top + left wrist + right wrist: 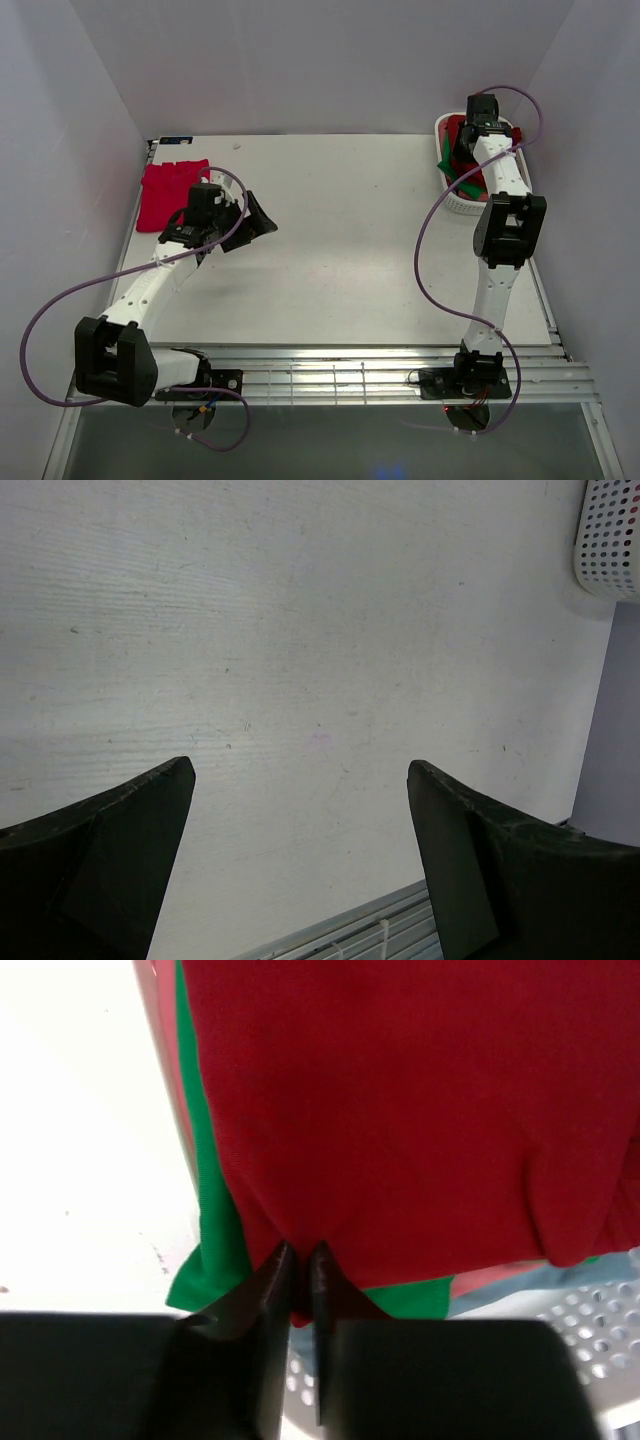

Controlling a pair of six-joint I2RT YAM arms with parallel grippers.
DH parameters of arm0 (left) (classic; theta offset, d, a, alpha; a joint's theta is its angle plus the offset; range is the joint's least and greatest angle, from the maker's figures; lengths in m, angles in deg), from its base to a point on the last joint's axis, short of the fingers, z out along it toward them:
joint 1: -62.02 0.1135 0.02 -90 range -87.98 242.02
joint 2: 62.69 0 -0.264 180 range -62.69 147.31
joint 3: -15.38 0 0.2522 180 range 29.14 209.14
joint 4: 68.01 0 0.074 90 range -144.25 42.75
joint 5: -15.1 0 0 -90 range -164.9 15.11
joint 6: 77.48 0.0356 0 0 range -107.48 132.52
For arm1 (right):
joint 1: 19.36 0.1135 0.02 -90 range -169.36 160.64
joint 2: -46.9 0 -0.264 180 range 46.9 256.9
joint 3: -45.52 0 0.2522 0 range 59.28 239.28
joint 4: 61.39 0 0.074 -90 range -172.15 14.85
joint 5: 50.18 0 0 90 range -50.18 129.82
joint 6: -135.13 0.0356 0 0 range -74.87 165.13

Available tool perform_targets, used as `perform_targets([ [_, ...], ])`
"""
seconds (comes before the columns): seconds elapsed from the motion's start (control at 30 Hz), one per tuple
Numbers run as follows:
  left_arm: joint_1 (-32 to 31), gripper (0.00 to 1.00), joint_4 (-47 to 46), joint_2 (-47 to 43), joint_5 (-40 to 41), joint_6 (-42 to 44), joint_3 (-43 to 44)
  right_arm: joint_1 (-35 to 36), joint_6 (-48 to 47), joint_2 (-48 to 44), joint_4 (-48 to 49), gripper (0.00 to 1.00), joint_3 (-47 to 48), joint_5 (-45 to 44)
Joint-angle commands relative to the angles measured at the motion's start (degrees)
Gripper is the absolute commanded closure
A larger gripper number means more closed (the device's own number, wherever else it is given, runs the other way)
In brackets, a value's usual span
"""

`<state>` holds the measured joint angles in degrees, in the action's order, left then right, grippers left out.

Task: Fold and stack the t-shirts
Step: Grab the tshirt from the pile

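The right fingers (289,1272) were pinched together on a fold at the edge of the dark red t-shirt (400,1110), which filled most of the right wrist view. A green t-shirt (214,1228) lay under it, showing along its 9 o'clock side and beneath its lower edge. Both were in the white basket (455,205), which stood at about 1 o'clock on the bench (350,260) in the top view, with the right arm reaching out over its rim.

The left fingers (252,224) were spread wide apart and held nothing. In the left wrist view only bare bench showed between them, with a corner of the basket toward 1 o'clock. A folded pinkish-red t-shirt (170,193) lay flat at about 10 o'clock on the bench, near the far left edge. The left fingers were just beside it, at its 4 o'clock, pointing away from it toward 3 o'clock.
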<state>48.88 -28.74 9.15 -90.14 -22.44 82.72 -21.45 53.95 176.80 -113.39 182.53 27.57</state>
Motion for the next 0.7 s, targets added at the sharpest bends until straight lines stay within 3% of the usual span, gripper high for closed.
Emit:
perform_targets([
  [0.0,-0.2,0.02,0.0,-0.9,0.7,0.6,-0.3,-0.5,0.0,-0.2,2.6,0.9,2.0,0.8],
  [0.2,-0.2,0.02,-0.2,-1.8,0.2,0.0,-1.7,-0.2,0.4,-7.9,5.7,0.92,-0.9,7.4],
  [0.43,-0.1,0.02,-1.3,-3.6,0.5,-0.9,-3.9,6.2,0.4,-23.5,4.5,0.92,0.4,17.2],
  [0.67,-0.2,0.02,-1.6,-5.6,-0.4,-2.4,-5.1,10.3,4.6,-32.9,1.9,0.92,1.7,26.0],
])
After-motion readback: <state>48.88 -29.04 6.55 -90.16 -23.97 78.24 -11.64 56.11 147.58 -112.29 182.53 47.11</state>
